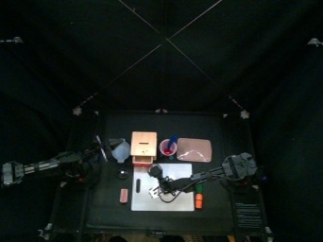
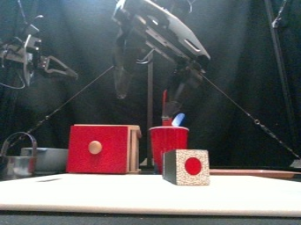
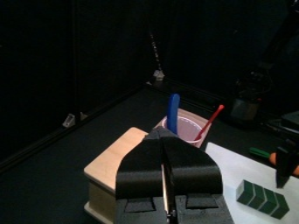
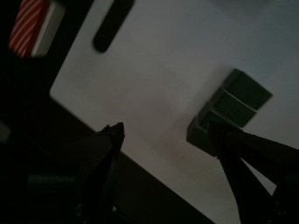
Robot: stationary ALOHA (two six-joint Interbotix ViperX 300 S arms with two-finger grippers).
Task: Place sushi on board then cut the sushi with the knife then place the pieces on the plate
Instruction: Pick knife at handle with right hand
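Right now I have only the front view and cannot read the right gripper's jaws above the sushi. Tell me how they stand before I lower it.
Observer: The right gripper has its jaws open. The sushi roll lies on the white board ahead of them, not between them.
Operator: Report the left gripper too.
Observer: The left gripper is shut. It points at the wooden box, and the red cup holding the blue knife is beyond the box.
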